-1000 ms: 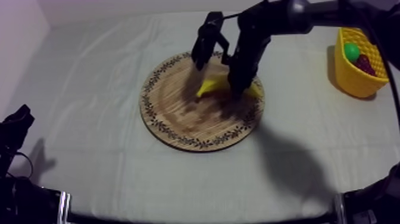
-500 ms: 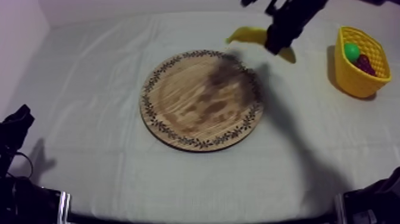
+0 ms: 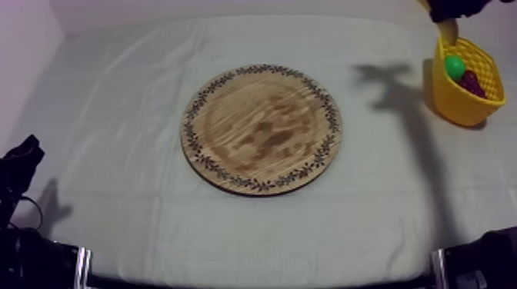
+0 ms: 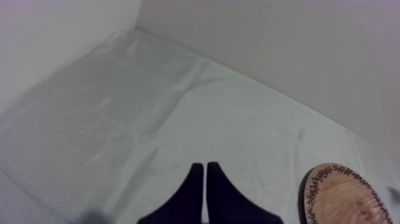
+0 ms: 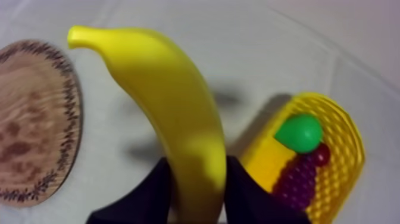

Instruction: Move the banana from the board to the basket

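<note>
The banana [image 5: 172, 113] is now carried off the board [image 3: 261, 129] up to the basket [image 3: 458, 104], pinched between the right fingers [image 5: 156, 190]; the left fingers [image 4: 193, 187] are pressed together.

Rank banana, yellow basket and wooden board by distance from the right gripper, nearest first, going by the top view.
1. banana: held in the right gripper, at the table's far right.
2. yellow basket: close beside the gripper, on the right side of the table.
3. wooden board: mid-table, well off to the left.
</note>
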Robot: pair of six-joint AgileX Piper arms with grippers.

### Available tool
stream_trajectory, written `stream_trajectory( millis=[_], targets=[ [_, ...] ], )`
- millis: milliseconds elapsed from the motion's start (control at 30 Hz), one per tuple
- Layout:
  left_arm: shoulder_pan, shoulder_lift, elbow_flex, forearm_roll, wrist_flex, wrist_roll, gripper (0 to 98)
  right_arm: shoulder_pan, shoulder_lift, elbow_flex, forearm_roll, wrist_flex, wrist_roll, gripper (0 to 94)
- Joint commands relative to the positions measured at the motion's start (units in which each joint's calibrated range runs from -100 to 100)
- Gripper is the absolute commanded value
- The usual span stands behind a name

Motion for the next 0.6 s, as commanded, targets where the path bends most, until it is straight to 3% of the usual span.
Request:
stream_trajectory(
  millis=[0,300,567],
  targets=[
    [0.0,0.0,0.0,-0.02,0.0,0.0,0.1,5.0,0.4,-0.1,0.3,-1.2,-0.4,20.3],
    [0.0,0.0,0.0,-0.02,0.0,0.0,0.1,11.2,4.3,1.4,2.1,-3.9,-2.7,27.1],
    [0.0,0.0,0.0,-0.02,0.0,0.0,0.1,11.5,2.6,4.7,3.7,-5.4,-5.4,56.6]
  ],
)
